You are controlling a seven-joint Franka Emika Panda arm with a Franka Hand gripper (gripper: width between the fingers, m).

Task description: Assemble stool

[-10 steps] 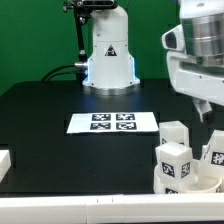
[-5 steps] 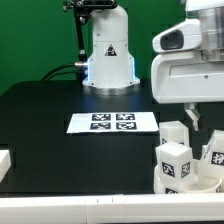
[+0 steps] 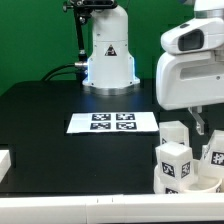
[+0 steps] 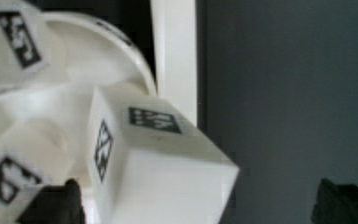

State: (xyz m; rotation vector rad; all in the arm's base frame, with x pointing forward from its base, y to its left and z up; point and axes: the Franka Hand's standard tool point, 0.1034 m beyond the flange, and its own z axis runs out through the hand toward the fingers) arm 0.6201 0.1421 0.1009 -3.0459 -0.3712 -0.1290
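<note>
The white stool [image 3: 188,183] stands upside down at the exterior view's lower right, its round seat ring on the table and three blocky tagged legs pointing up. My gripper [image 3: 198,125] hangs just above and behind the legs, beside the back leg [image 3: 174,133]. In the wrist view the seat ring [image 4: 51,110] and a tagged leg [image 4: 158,165] fill the left part of the picture. That leg lies between my dark fingertips [image 4: 51,205], closer to one than the other. The gripper [image 4: 201,208] is open and holds nothing.
The marker board [image 3: 113,122] lies flat on the black table in the middle. The robot base [image 3: 108,55] stands behind it. A white block [image 3: 4,162] sits at the exterior view's left edge. A white rail [image 3: 80,208] runs along the front.
The hand swung toward the exterior view's left over the stool, then shifted a little back to the right. The stool has not moved.
</note>
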